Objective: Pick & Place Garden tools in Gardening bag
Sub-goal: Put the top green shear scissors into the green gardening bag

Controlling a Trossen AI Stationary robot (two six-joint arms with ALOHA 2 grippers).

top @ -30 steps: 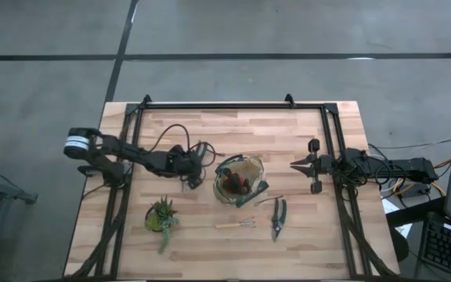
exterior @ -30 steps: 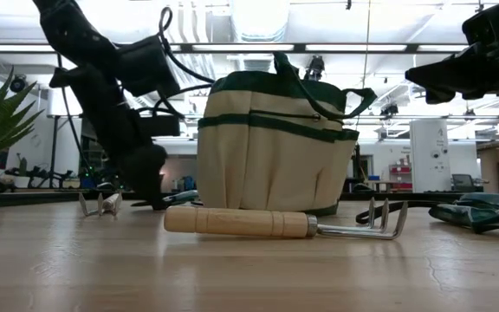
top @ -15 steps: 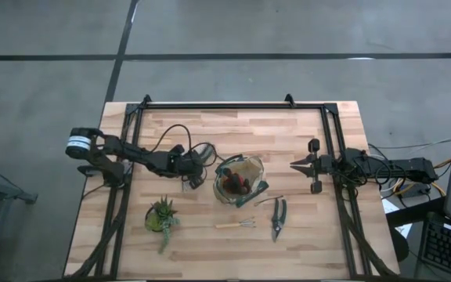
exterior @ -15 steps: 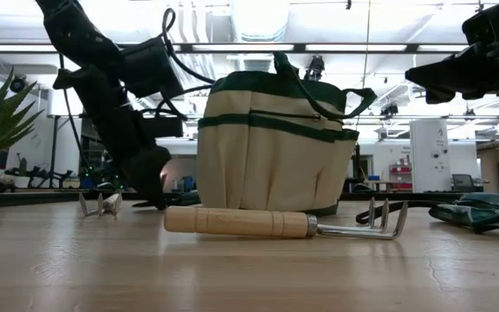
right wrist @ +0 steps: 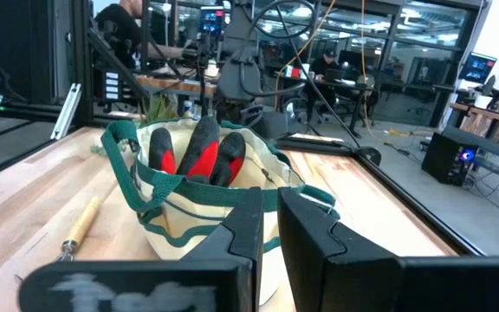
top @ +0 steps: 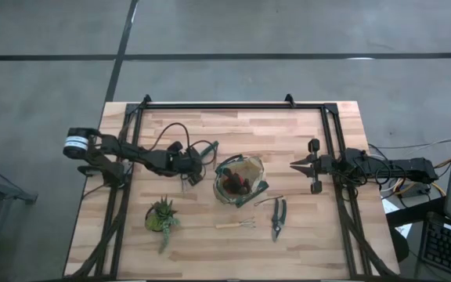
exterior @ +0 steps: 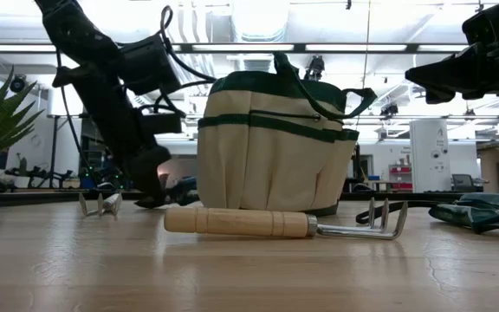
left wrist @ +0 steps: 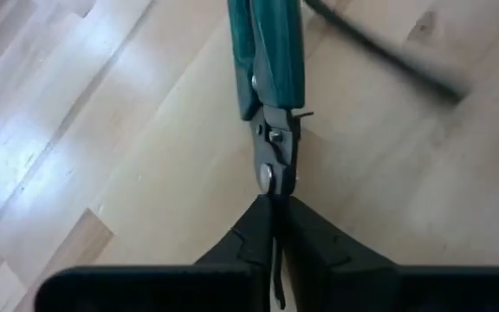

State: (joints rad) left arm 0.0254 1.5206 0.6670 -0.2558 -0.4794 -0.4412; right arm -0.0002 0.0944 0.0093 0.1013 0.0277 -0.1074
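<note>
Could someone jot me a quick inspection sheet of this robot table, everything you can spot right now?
Surface: pale wooden plank table inside a black frame.
Job's things: olive-and-tan fabric bag with a red-and-black glove inside; wooden-handled pronged tool and one pair of pruning shears lying on the table; green-handled pruning shears at the left gripper.
Clutter: small green potted succulent.
Grippers: left gripper shut on the green-handled pruning shears' blades beside the bag; right gripper waits near the table's right edge, shut.
Cables: black cable looping from the left arm.
Surroundings: grey floor; people at desks behind.

Overhead and table-level views sharing the gardening bag (top: 239, 179); wrist close-ups.
</note>
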